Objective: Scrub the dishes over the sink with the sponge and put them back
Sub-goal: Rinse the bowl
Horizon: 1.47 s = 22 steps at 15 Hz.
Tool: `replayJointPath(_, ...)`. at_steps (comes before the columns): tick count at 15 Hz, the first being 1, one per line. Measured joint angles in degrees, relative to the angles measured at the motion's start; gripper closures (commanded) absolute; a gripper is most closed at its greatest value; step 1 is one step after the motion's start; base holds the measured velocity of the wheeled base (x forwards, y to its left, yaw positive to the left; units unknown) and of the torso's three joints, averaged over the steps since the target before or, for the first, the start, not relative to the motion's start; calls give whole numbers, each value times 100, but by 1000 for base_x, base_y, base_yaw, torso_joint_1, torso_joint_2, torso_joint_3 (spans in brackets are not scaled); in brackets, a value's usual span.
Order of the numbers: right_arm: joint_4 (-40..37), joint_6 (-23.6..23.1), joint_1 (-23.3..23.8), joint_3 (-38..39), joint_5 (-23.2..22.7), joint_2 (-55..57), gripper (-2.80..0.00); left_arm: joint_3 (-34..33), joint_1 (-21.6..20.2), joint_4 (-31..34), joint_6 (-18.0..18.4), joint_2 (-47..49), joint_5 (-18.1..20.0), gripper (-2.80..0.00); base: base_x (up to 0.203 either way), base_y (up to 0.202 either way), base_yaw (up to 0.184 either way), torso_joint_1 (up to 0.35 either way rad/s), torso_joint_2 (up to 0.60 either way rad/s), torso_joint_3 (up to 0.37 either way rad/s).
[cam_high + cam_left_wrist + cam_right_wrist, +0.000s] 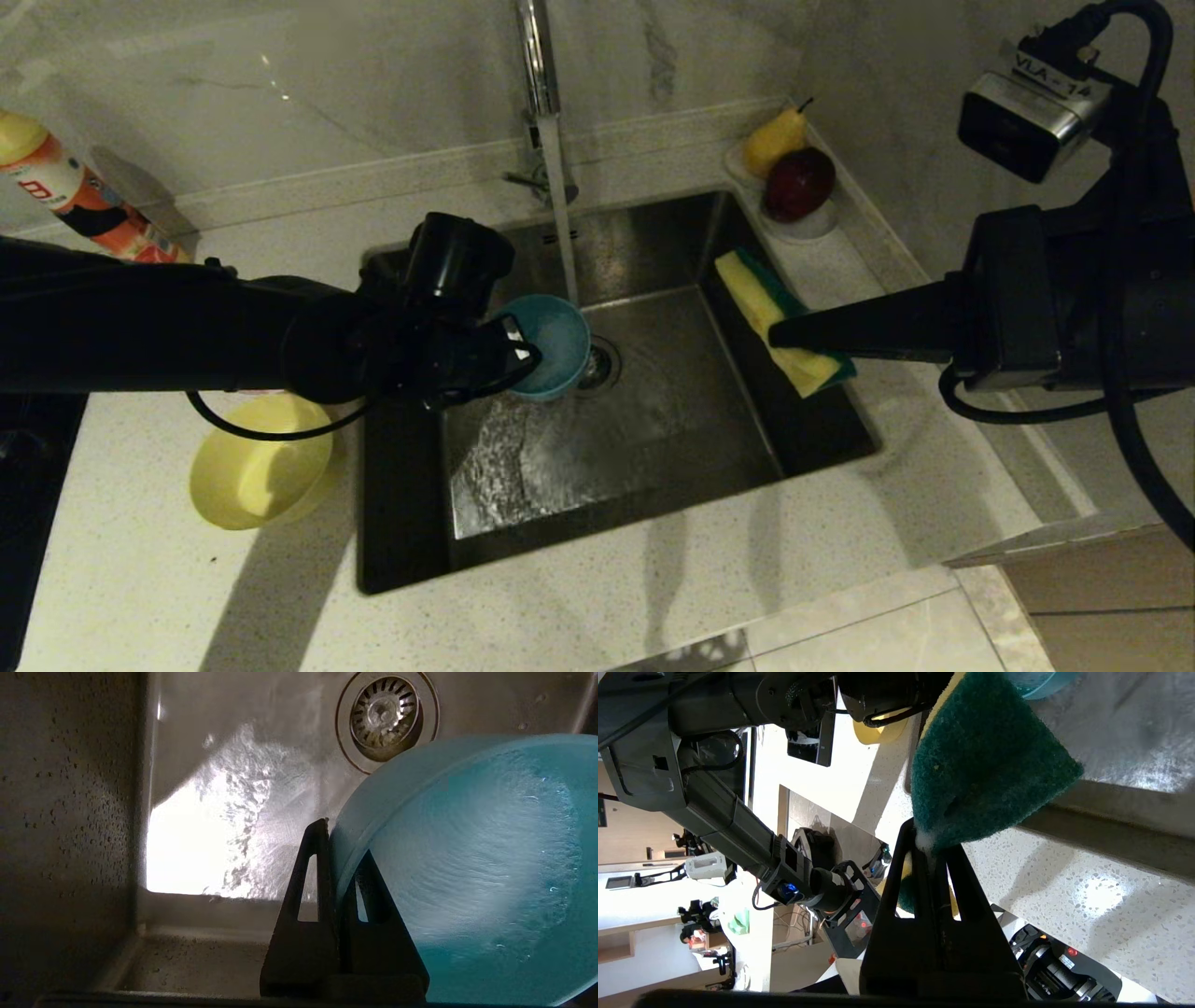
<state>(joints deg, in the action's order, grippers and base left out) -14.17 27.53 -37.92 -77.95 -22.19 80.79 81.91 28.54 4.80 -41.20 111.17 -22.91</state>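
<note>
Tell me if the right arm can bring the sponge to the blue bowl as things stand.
Probably yes: the right gripper holds the sponge over the sink, and only open basin lies between it and the blue bowl.

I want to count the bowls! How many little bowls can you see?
2. The blue bowl is held by the left claw over the sink, under running water. The yellow bowl sits on the counter. A pink one may be hidden.

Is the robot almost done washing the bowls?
Not yet. The left gripper holds the blue bowl under running water over the sink, and the right gripper holds the sponge apart from it. The yellow bowl waits on the counter.
</note>
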Motion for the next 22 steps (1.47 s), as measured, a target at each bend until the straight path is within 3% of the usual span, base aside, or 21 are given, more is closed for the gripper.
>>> replayJointPath(10,3,0,-2,9,-18,69,0,505,-104,189,-13,346,15,0,0,0,0,0,0,0)
replayJointPath(22,-2,0,0,13,0,72,0,439,-60,203,-82,312,40,0,0,0,0,0,0,0)
